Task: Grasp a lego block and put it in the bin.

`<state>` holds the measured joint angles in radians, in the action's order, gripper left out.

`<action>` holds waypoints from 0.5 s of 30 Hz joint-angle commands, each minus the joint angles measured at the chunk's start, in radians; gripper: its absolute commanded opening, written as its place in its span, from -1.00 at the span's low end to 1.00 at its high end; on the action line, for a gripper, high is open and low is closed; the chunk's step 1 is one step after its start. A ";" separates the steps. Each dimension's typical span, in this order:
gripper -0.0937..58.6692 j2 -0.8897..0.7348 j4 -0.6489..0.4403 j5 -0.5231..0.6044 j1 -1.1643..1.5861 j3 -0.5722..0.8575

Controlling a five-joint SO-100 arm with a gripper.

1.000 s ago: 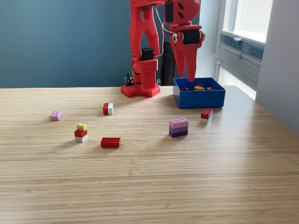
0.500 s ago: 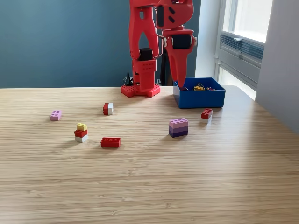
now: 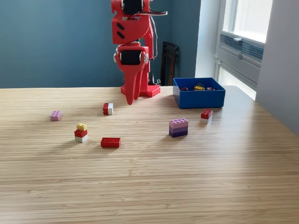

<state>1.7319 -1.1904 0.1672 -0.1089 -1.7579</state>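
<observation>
Bin (image 3: 199, 99): blue, open-topped, low-walled, far right of the wooden table (image 3: 149, 186) in the exterior view, just right of the arm's red base (image 3: 148, 90). Several small pieces lie inside; yellow, red and dark bits show over the rim.

Loose blocks outside it:
- red-and-white block (image 3: 206, 114), just near of the bin's right front corner, apart from it.
- pink-over-purple stack (image 3: 178, 127), nearer and left of that one.
- flat red brick (image 3: 110, 142), nearest of all, left of centre.
- yellow-red-white stack (image 3: 81, 132), left of the red brick.
- red-and-white pair (image 3: 108, 108), mid-left, farther back.
- pink brick (image 3: 55, 115), far left, alone.

Gripper (image 3: 130, 100): red, points straight down, tips above the table just right of and beyond the red-and-white pair. Fingers are part open; nothing seen between them. Not touching any block.

Arm column rises out of frame at top. A dark chair back (image 3: 168, 63) stands behind the base, by the teal wall (image 3: 56, 42). Window and sill at far right.

Open room: the whole near half of the table is bare wood; wide clear gap between the pink-purple stack and the red brick. Right table edge runs close past the bin.
</observation>
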 commanded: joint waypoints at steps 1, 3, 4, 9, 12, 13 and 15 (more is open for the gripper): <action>-0.08 0.038 0.071 -0.038 -0.060 -0.021; -0.09 0.035 0.071 -0.038 -0.072 -0.005; -0.09 0.034 0.071 -0.038 -0.077 0.008; -0.07 -0.081 0.058 -0.037 -0.106 0.123; -0.06 -0.181 0.029 -0.041 -0.126 0.219; -0.05 -0.213 0.015 -0.043 -0.130 0.249; -0.04 -0.268 -0.002 -0.046 -0.133 0.299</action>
<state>1.5018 -1.1750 0.1335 -0.2332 -1.5938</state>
